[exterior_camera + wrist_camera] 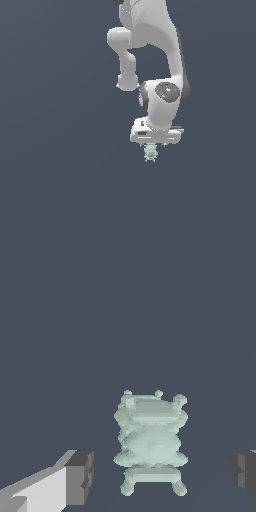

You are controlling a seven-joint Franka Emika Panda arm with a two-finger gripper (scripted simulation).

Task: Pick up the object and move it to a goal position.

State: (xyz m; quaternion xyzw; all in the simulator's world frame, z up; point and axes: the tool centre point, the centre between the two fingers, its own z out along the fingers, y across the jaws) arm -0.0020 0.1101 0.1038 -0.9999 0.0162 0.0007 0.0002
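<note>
The object (pixel 150 153) is a tiny pale mint-green item with a ribbed, bumpy outline, seen just below the white gripper body in the exterior view. In the wrist view the object (pixel 151 441) lies between the two dark finger pads, with clear gaps on both sides. My gripper (pixel 161 473) is open and touches nothing; one fingertip (pixel 80 476) and the other (pixel 244 473) stand wide apart either side of the object. In the exterior view the fingers are hidden behind the gripper body (pixel 156 134).
The white arm (pixel 150 45) rises toward the top of the exterior view. A plain dark grey-blue surface (pixel 60 190) surrounds everything. No goal marker shows.
</note>
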